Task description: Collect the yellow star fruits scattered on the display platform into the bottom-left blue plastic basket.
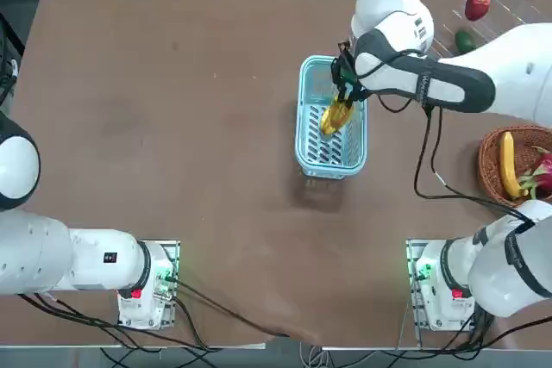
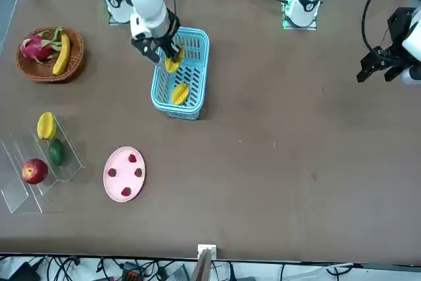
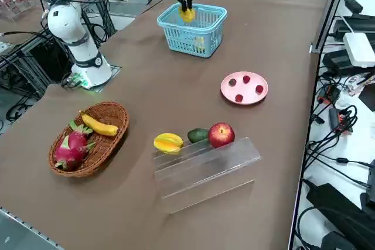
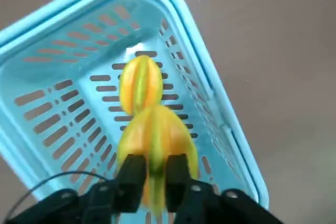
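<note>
My right gripper (image 4: 153, 163) hangs over the blue plastic basket (image 1: 304, 140), shut on the ridge of a yellow star fruit (image 4: 155, 140) held just above the basket's inside. The same gripper (image 2: 168, 54) and held star fruit (image 2: 172, 64) show in the front view at the basket's end nearer the robot. A second star fruit (image 4: 139, 83) lies on the basket floor (image 2: 179, 93). A third star fruit (image 2: 45, 125) rests on the clear display platform (image 2: 26, 182), also seen from the right side as the star fruit (image 3: 168, 142) on the platform (image 3: 205, 168).
A red apple (image 2: 34, 170) and a green fruit (image 2: 56, 151) sit on the platform. A brown wicker basket (image 2: 39, 70) holds a banana and a dragon fruit. A pink plate (image 2: 123, 174) with small red pieces lies near the platform.
</note>
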Controlling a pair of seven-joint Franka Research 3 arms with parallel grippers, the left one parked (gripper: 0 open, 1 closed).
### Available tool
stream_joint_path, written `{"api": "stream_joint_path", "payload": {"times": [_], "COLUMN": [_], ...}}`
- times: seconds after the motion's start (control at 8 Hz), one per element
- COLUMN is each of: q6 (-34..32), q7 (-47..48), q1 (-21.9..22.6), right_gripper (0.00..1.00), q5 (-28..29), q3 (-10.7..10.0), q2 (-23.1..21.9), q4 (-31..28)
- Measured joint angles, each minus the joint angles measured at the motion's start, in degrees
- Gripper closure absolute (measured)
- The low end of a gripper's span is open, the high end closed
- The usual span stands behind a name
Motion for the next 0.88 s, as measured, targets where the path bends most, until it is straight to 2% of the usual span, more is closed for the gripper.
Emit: {"api": "stream_joint_path", "payload": {"times": [0.38,0.5,0.62,0.88], "q6": [-2.9,-6.4,-11.4,-22.8], "q7": [0.0,-0.6,-3.4,-16.6], "q1": [-0.1,-0.6,-2.3,-10.6], "right_gripper": [0.13,0.01,0.00,0.00], "q5": [-0.9,-2.7,-4.2,-5.1], "q3": [-0.8,-1.5,-2.6,-4.6], "q2": [0.0,-0.2,-0.6,-1.2], "q4": [2.0,4.7,8.5,17.1]}}
